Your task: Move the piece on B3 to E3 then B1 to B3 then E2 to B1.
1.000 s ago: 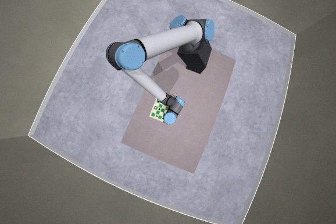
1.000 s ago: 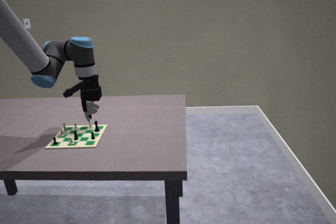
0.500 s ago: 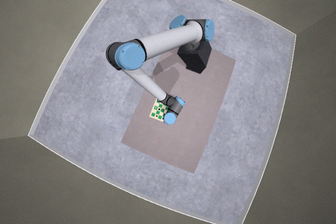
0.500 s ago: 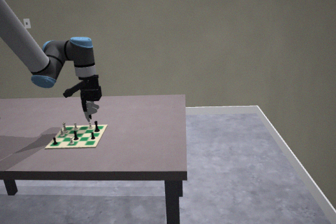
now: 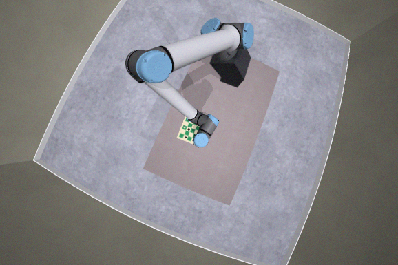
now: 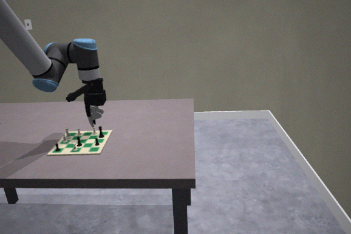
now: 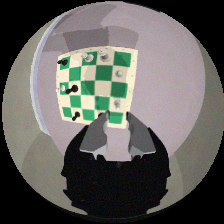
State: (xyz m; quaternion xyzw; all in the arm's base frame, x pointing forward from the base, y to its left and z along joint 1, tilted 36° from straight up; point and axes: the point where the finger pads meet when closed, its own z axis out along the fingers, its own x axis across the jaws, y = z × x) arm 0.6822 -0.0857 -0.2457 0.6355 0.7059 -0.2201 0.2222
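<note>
the two-jaw gripper, parted slightly and grasping nothing, hovers over the chessboard near an upright white pawn, whose square label i can't read.

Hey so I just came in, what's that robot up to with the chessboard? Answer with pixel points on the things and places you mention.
The robot's hand [image 6: 93,124] [image 7: 117,111] is over the far side of the chessboard [image 6: 76,152] [image 7: 131,90], fingers partly apart with nothing visible between them. The job is rearranging three pieces. Black and white pieces stand on the board; I can't tell whether any move is done.
</note>
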